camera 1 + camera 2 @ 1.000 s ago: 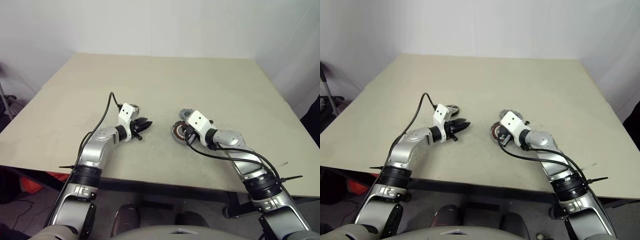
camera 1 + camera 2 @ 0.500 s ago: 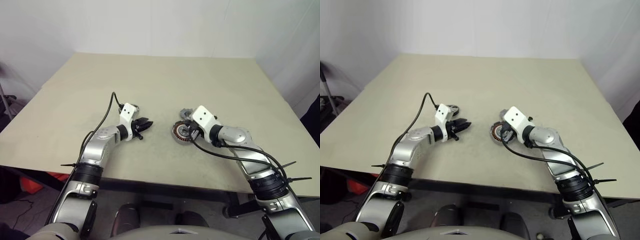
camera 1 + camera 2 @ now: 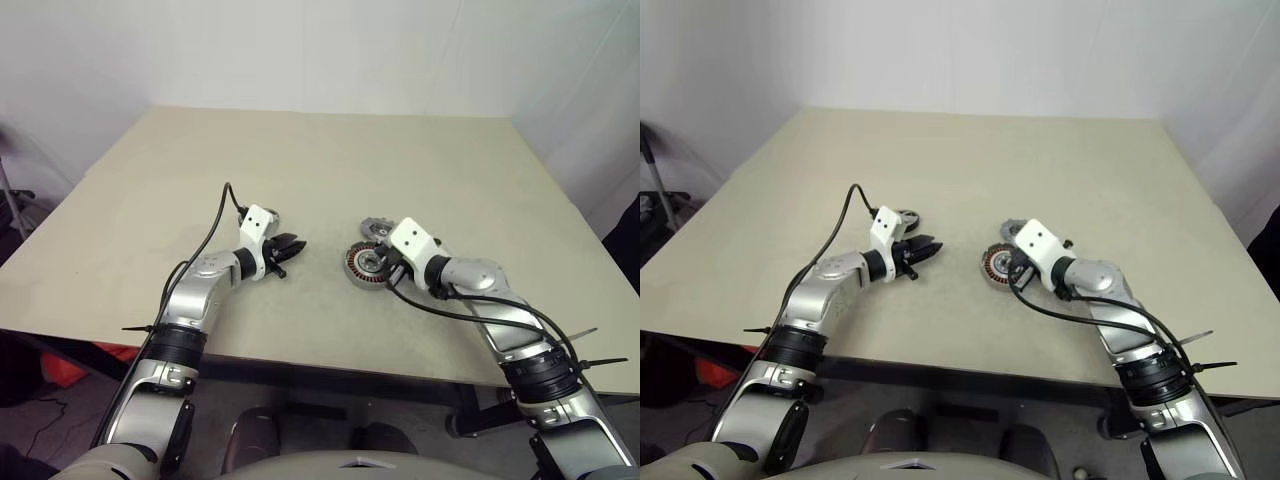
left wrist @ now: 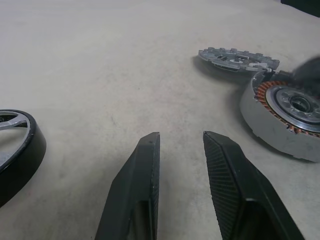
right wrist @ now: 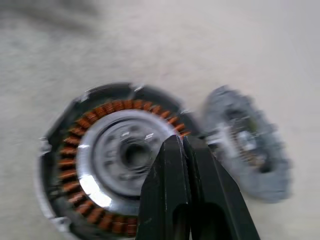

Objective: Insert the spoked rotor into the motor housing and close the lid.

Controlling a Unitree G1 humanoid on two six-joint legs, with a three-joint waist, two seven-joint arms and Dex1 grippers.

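Though it lies flat on the bench (image 3: 420, 160), motor housing (image 3: 366, 266): likely heavy, rigid, slick; grip outer rim, spare copper windings; lid (image 3: 377, 229) at one o'clock; left gripper (image 3: 290, 249) jaws parted, empty; right gripper (image 5: 181, 150) jaws closed, empty.

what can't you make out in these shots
- Spoked rotor: cut off by the left wrist view's edge; in the head views mostly hidden behind the left gripper.
- Toothed grey lid: smeared in the right wrist view, detail unreadable.
- Motor housing: its near rim is covered by the shut right gripper in the right wrist view.
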